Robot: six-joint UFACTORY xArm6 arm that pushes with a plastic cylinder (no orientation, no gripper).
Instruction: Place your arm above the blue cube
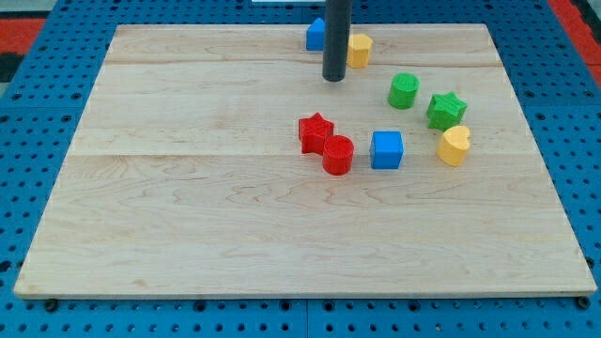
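Fingers were absent: my tip (334, 79) was seen at eleven o'clock of the blue cube (386, 149); the red cylinder (338, 155) could be nudged by overshoot

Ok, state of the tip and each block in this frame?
My tip: on the board, between both blue blocks.
Blue cube: untouched, beside red cylinder.
Red star: touching the cylinder.
Blue block: partly hidden behind rod.
Yellow block: beside rod.

Pale wood-grain counter (188, 188). Blue cube (386, 149); red star (315, 131), red cylinder (338, 155); green cylinder (404, 91), green star (446, 110); yellow heart (454, 145). Dark rod (337, 38).
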